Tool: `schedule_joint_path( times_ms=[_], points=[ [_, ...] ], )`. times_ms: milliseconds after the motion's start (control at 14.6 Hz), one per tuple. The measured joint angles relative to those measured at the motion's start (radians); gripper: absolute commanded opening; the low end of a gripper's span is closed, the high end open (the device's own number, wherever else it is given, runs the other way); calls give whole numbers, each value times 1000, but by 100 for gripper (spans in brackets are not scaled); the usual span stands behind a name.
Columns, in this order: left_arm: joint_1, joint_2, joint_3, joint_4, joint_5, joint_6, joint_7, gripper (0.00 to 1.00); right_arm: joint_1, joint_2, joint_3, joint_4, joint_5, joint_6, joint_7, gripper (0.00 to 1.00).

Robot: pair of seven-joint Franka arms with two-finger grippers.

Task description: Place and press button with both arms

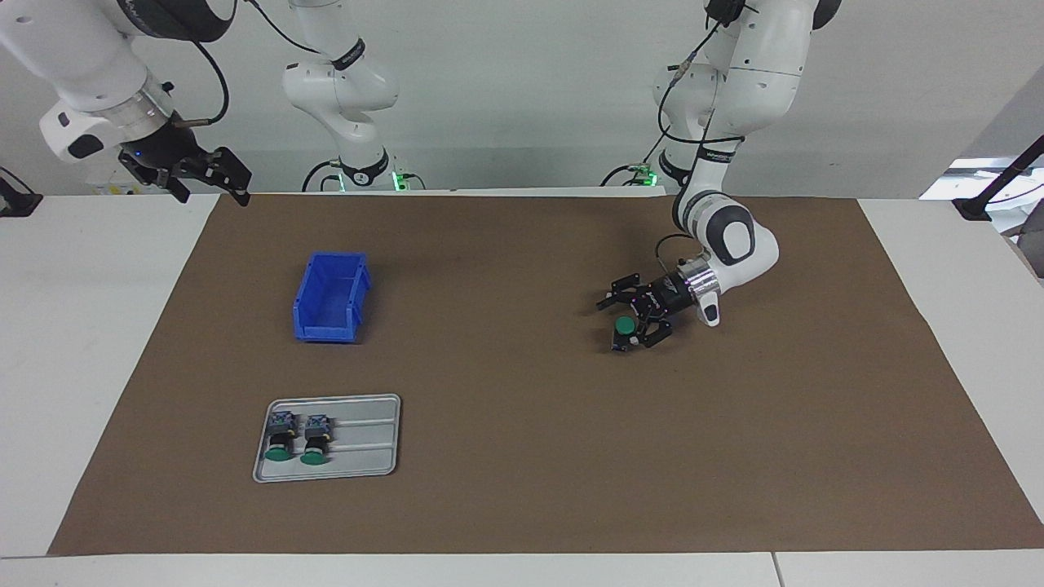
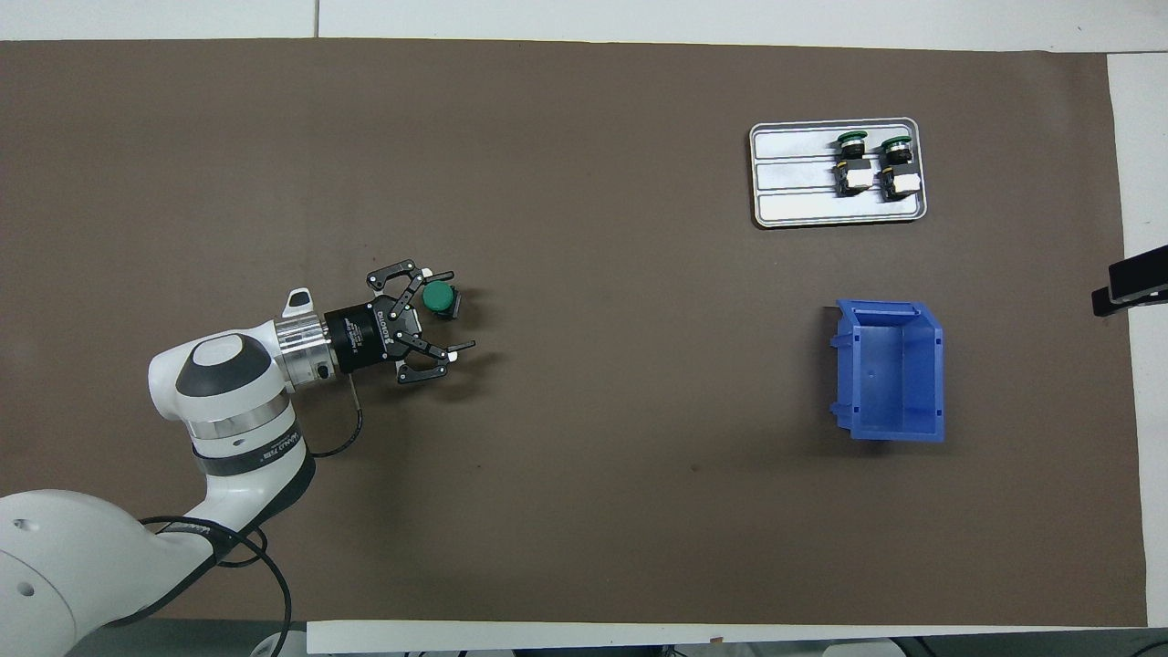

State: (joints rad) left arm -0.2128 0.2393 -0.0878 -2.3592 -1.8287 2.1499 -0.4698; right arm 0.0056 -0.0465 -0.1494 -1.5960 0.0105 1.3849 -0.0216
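A green-capped button [image 1: 625, 326] stands cap up on the brown mat toward the left arm's end of the table; it also shows in the overhead view [image 2: 439, 297]. My left gripper [image 1: 625, 324] is low over the mat and open, with the button between its fingers, close to the finger farther from the robots. In the overhead view the left gripper [image 2: 453, 311] lies level, pointing toward the right arm's end. My right gripper [image 1: 210, 194] waits raised over the table's edge at the right arm's end, open and empty.
A grey metal tray [image 1: 367, 456] [image 2: 794, 182] holds two more buttons [image 1: 280, 440] [image 1: 316, 440] lying on their sides. An empty blue bin [image 1: 330, 330] [image 2: 844, 365] stands nearer to the robots than the tray. A brown mat [image 1: 522, 408] covers the table.
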Motion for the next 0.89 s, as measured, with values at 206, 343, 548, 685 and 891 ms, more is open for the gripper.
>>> schedule_joint_path(
  times_ms=[206,343,548,685,891],
  points=[
    [7,-2,1,1,3,2,0,100,0,0,0,0,0,0,0,100],
    [14,-26,2,2,10,3,-8,100,0,0,0,0,0,0,0,100],
    [14,-84,2,1,84,55,-72,100,0,0,0,0,0,0,0,100],
    [14,-122,2,1,119,76,-93,100,0,0,0,0,0,0,0,100],
    [20,-175,4,2,238,102,-138,100,0,0,0,0,0,0,0,100]
  ],
)
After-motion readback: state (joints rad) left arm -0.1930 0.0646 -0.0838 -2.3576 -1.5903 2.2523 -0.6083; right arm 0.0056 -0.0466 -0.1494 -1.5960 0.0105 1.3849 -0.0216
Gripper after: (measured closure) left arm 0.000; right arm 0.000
